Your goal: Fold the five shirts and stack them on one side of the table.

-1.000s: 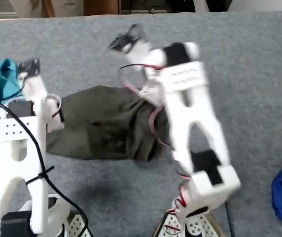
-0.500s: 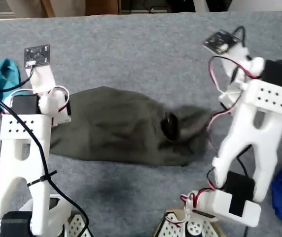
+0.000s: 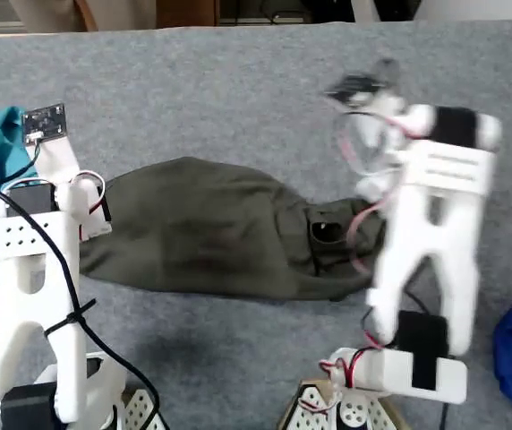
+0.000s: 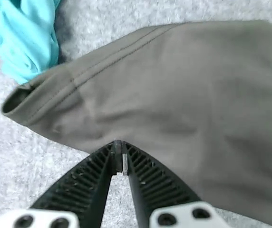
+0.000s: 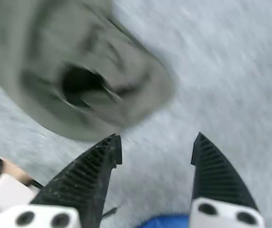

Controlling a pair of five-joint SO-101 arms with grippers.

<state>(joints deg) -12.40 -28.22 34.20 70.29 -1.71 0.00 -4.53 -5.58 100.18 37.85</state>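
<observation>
Olive shirt [image 3: 211,228] lies at table centre, long axis left-right between arms. Left gripper [image 4: 119,159]: jaws together, empty above near edge at left end. Right gripper [image 5: 155,147]: jaws wide apart, hovers just beside collar end [image 5: 81,83]; right arm nearer there.

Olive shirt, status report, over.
Left pincer shut at edge of olive shirt. Right pincer open, empty, beside its other end. Shirt spread, unfolded. Teal shirt nearby.
</observation>
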